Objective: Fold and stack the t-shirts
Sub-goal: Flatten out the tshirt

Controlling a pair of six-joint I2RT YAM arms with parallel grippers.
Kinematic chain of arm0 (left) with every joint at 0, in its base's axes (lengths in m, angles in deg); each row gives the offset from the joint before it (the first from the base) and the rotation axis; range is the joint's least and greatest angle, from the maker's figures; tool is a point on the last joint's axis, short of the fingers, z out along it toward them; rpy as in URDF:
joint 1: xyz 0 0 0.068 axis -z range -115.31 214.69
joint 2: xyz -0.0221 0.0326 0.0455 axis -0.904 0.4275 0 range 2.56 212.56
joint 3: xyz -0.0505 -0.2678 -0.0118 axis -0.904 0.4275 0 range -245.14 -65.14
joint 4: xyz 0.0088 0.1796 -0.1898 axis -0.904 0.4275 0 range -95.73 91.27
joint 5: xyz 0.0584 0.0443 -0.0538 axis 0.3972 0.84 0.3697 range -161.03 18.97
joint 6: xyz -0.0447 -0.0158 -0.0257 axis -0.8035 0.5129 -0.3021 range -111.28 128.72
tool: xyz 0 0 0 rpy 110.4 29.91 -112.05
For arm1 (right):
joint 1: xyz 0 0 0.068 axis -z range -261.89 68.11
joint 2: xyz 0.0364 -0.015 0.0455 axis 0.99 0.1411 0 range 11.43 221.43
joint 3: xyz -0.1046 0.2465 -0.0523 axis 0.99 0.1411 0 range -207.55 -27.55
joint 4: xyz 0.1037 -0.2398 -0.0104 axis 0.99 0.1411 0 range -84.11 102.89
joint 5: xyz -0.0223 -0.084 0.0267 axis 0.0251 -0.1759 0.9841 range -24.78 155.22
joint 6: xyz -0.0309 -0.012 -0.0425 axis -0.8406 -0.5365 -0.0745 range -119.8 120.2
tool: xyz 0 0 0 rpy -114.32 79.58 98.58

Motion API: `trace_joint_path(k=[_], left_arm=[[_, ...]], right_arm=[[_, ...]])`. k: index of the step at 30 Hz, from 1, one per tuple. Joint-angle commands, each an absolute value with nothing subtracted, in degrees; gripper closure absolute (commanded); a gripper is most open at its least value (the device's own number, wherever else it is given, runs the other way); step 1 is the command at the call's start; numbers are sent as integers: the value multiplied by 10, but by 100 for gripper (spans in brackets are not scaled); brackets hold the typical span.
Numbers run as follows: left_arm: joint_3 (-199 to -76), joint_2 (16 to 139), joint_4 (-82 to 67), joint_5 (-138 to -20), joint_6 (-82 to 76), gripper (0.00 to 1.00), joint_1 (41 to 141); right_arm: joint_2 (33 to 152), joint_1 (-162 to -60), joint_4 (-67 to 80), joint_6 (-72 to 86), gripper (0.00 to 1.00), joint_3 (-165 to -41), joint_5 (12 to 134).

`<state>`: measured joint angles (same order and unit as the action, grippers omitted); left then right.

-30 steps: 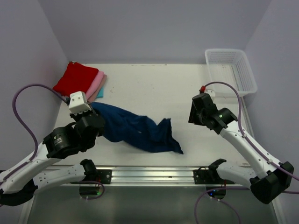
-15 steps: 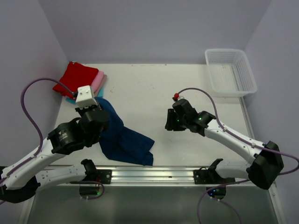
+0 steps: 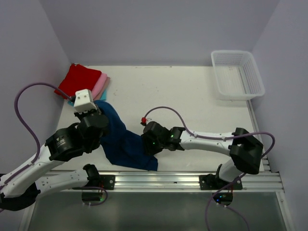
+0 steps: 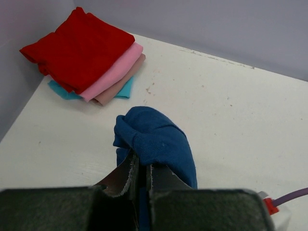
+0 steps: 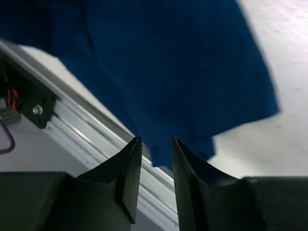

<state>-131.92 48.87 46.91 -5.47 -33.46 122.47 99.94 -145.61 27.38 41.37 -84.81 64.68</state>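
Note:
The navy blue t-shirt [image 3: 124,143] lies bunched at the front left of the table, one end lifted. My left gripper [image 3: 100,120] is shut on that lifted end, and in the left wrist view the cloth [image 4: 159,139] bulges over the closed jaws of that gripper [image 4: 143,163]. My right gripper [image 3: 145,143] is low at the shirt's right edge. In the right wrist view this gripper [image 5: 156,140] is open, with a corner of the navy cloth [image 5: 168,72] in line with the gap. Folded red [image 4: 79,48], pink [image 4: 113,74] and teal [image 4: 126,89] t-shirts are stacked at the back left [image 3: 82,82].
A white mesh basket [image 3: 238,72] stands at the back right corner. The aluminium rail [image 5: 96,130] along the table's front edge runs just below the shirt and the right fingers. The left wall stands close beside the stack.
My right arm has swung from the right side across to the shirt's right edge, and its jaws have narrowed. The shirt has been drawn left and bunched. The left gripper keeps its hold.

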Motion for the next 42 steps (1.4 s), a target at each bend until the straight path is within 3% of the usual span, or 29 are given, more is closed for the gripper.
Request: trace_joint_path(k=[1, 10, 32, 42], left_arm=[[-1313, 475, 451, -47, -363, 100, 1223], [-1296, 448, 462, -52, -384, 100, 1223], [-1289, 421, 474, -49, -397, 100, 1223], [-1288, 419, 481, -55, -403, 100, 1223]], right_arm=[[1031, -1496, 250, 419, 65, -898, 650], [1097, -1534, 300, 395, 65, -945, 641], [1195, -1568, 284, 428, 66, -905, 607], [1159, -1584, 351, 399, 65, -960, 566]])
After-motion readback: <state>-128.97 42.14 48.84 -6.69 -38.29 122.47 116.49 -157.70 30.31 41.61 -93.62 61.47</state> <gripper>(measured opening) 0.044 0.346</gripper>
